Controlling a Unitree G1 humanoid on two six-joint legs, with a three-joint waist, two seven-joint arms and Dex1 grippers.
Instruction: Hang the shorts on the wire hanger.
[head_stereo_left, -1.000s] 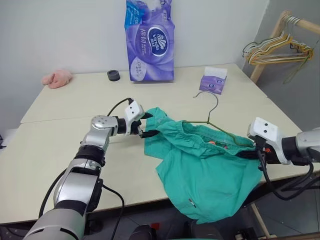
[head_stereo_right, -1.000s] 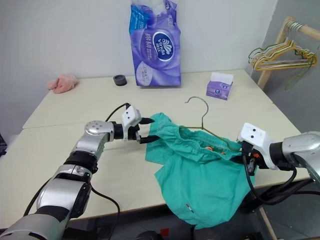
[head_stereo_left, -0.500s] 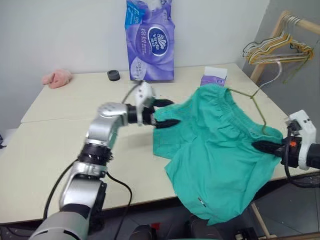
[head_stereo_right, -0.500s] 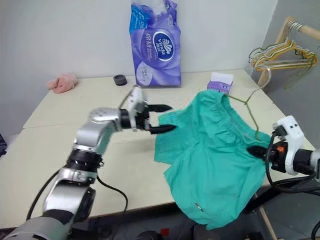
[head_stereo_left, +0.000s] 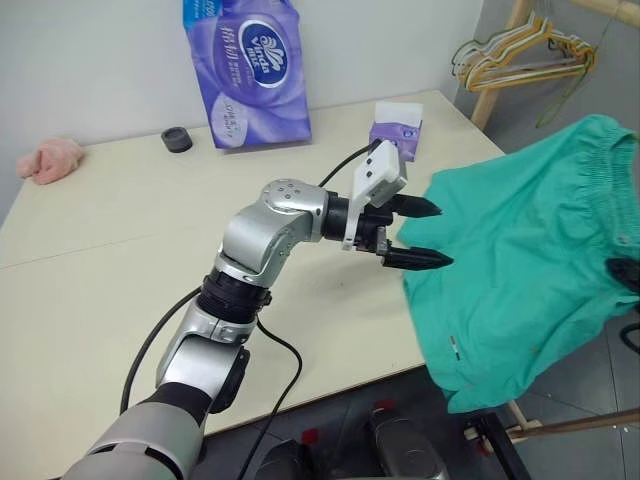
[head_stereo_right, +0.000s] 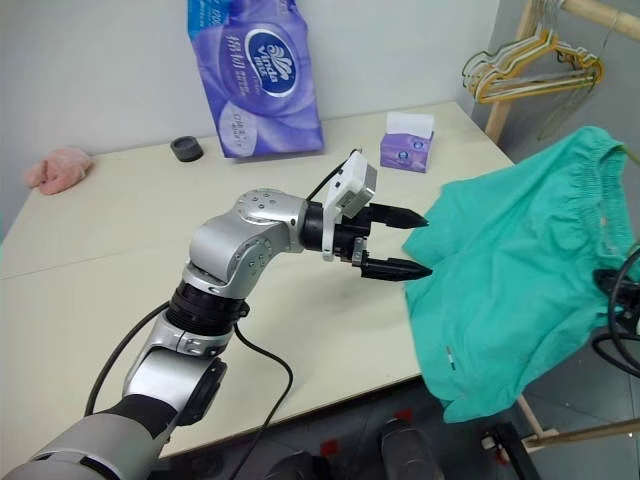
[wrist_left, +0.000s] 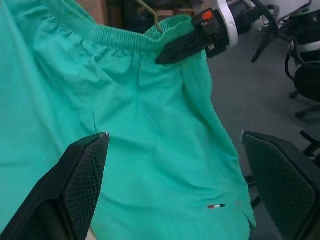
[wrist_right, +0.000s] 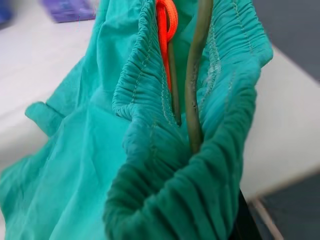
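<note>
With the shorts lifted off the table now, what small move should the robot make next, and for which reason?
Probably carry the shorts toward the rack's hangers. The right pincer is shut on the waistband with the wire hanger threaded inside it, and the shorts hang clear of the table. The left pincer is open and apart from the cloth.

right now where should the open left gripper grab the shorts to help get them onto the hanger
Probably the gathered elastic waistband, coming in level from the table side. The shorts hang off the table's edge, held up by the right gripper pinching waistband and wire hanger. The left gripper is open, already facing them.
</note>
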